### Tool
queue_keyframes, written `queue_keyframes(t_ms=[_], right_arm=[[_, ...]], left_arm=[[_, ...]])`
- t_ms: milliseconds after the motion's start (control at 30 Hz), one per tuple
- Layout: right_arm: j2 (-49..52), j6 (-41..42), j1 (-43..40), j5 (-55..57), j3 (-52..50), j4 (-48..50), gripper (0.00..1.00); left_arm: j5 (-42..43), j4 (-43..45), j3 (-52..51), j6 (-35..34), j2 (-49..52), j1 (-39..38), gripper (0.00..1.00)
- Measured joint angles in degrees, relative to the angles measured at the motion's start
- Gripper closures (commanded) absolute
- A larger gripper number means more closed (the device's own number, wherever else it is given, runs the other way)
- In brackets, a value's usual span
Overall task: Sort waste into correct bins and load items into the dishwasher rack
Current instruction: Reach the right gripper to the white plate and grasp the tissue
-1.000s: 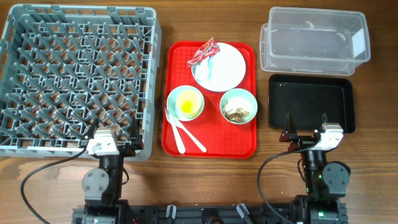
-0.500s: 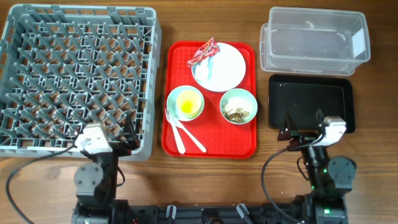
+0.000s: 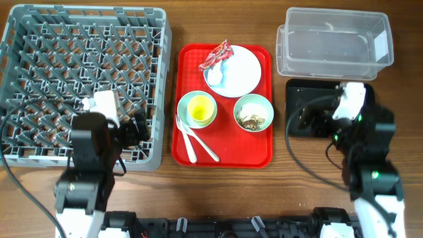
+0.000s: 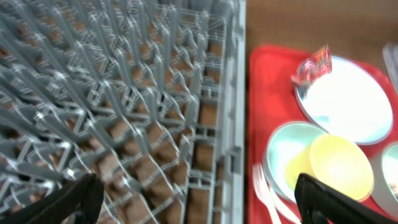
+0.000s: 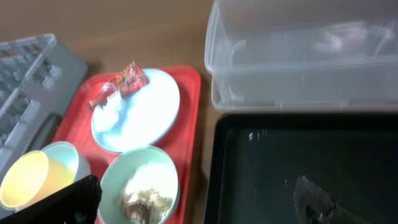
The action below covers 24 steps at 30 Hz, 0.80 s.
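Left fingers: held spread and empty, now carried forward over the near right corner of the dishwasher rack.
Right fingers: held spread and empty, carried forward over the black tray.
Plate, wrapper: left unmoved on the red tray.

A brown wood-grain table fills the view, evenly lit, perhaps from overhead.

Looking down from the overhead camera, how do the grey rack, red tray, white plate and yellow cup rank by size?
Largest to smallest:
1. rack
2. red tray
3. plate
4. yellow cup
None of these look close in size.
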Motion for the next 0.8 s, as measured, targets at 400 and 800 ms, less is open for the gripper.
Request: queue_keyframes(t_ms=[400,800], right_arm=[[11.7,-0.6,0.0,-5.3,16.1,-5.0,0.0],[18.0,-1.8,10.3,-4.5,22.7,-9.7,0.0]], left_arm=[[3.0,-6.7,5.6,0.0,5.0,0.0,0.0],[1.7,-15.1,7.3,-5.3,3.4,3.5,0.0]])
